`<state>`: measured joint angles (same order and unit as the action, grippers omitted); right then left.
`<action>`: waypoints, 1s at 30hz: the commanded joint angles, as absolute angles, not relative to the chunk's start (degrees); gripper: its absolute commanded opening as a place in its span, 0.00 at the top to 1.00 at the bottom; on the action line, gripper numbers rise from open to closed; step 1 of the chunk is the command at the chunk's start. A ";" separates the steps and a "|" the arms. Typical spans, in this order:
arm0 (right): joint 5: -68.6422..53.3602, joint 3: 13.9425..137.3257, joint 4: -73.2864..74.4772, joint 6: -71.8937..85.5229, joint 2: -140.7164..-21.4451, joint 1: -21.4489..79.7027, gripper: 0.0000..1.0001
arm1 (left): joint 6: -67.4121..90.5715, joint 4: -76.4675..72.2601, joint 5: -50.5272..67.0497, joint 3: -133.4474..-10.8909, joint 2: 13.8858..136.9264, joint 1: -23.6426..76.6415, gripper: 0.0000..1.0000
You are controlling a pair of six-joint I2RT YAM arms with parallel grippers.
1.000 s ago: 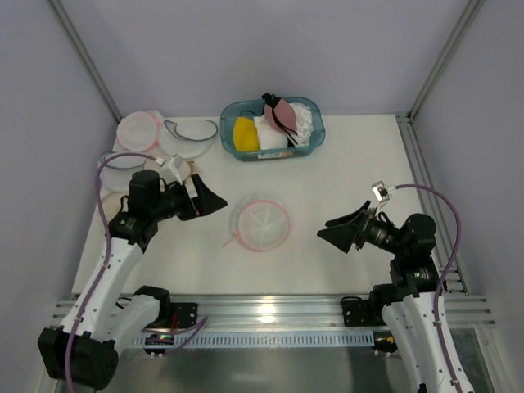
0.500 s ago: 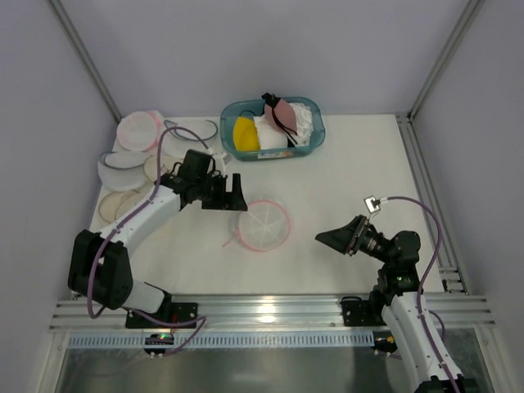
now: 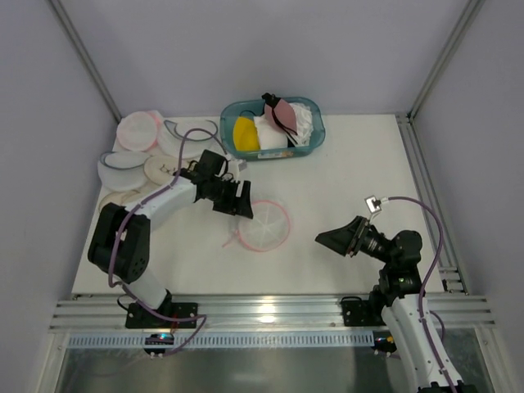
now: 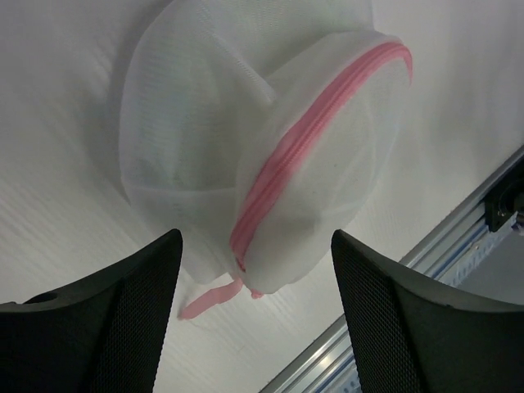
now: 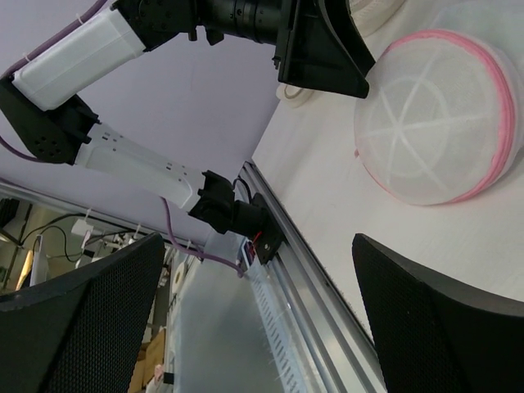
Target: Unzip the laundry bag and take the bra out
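The laundry bag (image 3: 264, 224) is a round white mesh pouch with a pink zipper rim, lying at mid-table. It fills the left wrist view (image 4: 246, 147), with its pink pull tab (image 4: 209, 297) lying on the table, and shows in the right wrist view (image 5: 434, 123). A pale shape shows faintly through the mesh; the bra cannot be made out. My left gripper (image 3: 242, 201) is open at the bag's upper left edge, fingers either side of the zipper end. My right gripper (image 3: 334, 237) is open and empty, to the right of the bag.
A teal basket (image 3: 311, 139) at the back holds a yellow bra (image 3: 245, 133), a mauve bra (image 3: 282, 113) and white cloth. Several round mesh pouches (image 3: 139, 129) lie stacked at the back left. The metal rail (image 3: 270, 309) runs along the near edge.
My left arm has swung right from the left side, reaching the bag's upper left edge. My right arm drew back slightly a second ago and has since held still.
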<state>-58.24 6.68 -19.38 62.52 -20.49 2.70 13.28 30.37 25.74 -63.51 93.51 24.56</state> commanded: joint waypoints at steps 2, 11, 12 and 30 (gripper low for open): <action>-58.19 9.23 -13.72 58.71 -19.25 2.99 0.01 | 13.01 25.32 36.46 -62.58 94.04 26.10 0.26; -56.43 12.12 -2.82 51.60 -18.19 2.99 0.05 | 14.06 26.02 39.99 -63.81 97.38 28.47 0.87; -55.90 12.91 -0.72 50.98 -17.76 3.08 0.06 | 14.58 25.84 40.25 -63.72 97.30 28.48 0.92; -47.38 27.16 21.72 28.56 -25.75 7.80 0.21 | 68.77 -16.42 -10.27 -41.40 73.40 43.50 1.00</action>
